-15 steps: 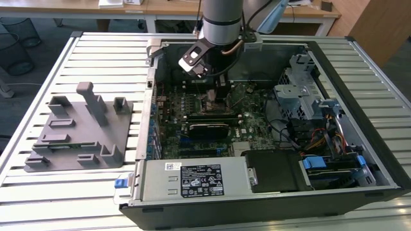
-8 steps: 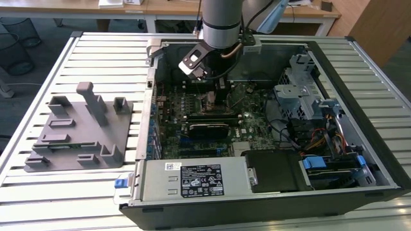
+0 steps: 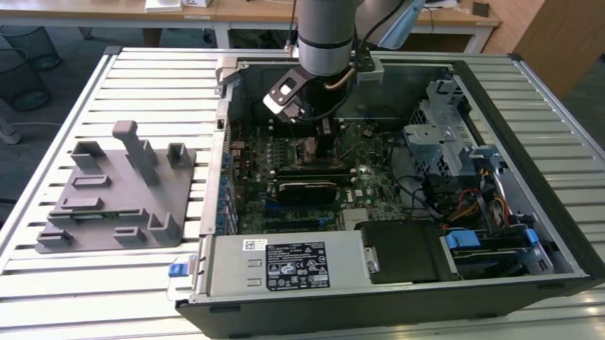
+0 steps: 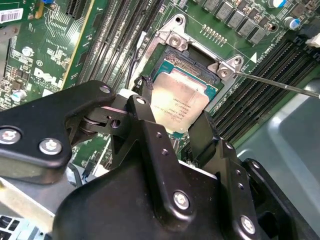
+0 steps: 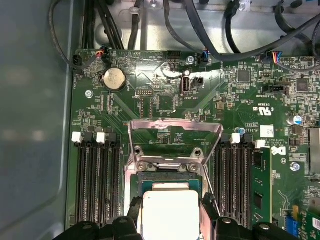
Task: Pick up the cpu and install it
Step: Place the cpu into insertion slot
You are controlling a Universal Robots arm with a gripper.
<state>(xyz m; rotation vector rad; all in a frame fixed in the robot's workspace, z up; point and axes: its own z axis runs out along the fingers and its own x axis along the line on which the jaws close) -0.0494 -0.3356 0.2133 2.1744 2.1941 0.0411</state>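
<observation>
Gripper point(image 3: 312, 129) of the arm hangs low inside the open computer case point(image 3: 378, 301), over the middle of the green motherboard point(image 5: 165, 100). In both wrist views its two black fingers point(image 4: 142, 110) stand only as far apart as the cpu point(image 4: 179, 102) is wide, pressed against two opposite edges of the chip, so it has the cpu in its grasp. The cpu point(image 5: 170, 212), pale metal face up, sits level right over the socket point(image 5: 172, 176), and whether it already rests in the socket or hangs just above it cannot be told. The socket's metal retaining frame point(image 5: 175, 127) is swung up and open beside it. Black memory slots point(image 5: 95, 175) run along both sides of the socket. In the exterior view the case lies on a slatted worktop point(image 3: 142, 78), with a grey tray with upright posts point(image 3: 123, 191) beside it on the exterior view's left.
</observation>
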